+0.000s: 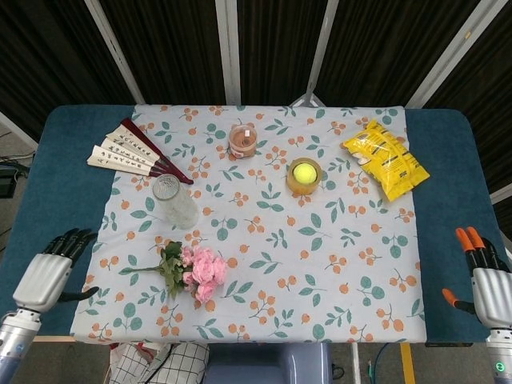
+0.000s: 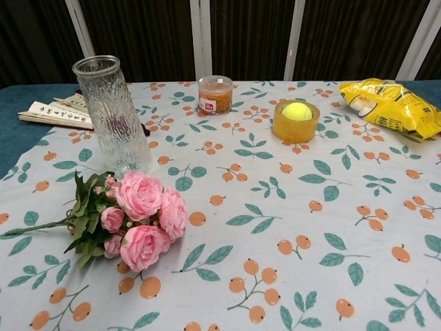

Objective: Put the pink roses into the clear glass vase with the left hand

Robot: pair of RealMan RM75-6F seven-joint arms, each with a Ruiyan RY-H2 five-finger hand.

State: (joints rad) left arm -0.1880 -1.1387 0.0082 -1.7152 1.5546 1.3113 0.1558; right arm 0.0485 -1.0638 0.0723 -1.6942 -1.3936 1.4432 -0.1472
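Note:
A bunch of pink roses point(image 1: 202, 270) point(image 2: 141, 214) with green leaves lies on its side on the floral tablecloth, stem pointing left. Just behind it stands the clear glass vase point(image 1: 174, 202) point(image 2: 112, 114), upright and empty. My left hand point(image 1: 50, 272) hovers at the table's front left edge, well left of the roses, fingers spread and holding nothing. At the front right edge my right hand point(image 1: 482, 274) shows orange fingertips, apart and empty. Neither hand appears in the chest view.
A partly open fan point(image 1: 132, 150) point(image 2: 54, 112) lies at the back left. A small jar point(image 1: 242, 139) point(image 2: 215, 94) stands at the back middle, a tennis ball on a tape roll point(image 1: 304, 175) point(image 2: 296, 120) beside it, and a yellow snack bag point(image 1: 386, 158) point(image 2: 391, 105) at the back right.

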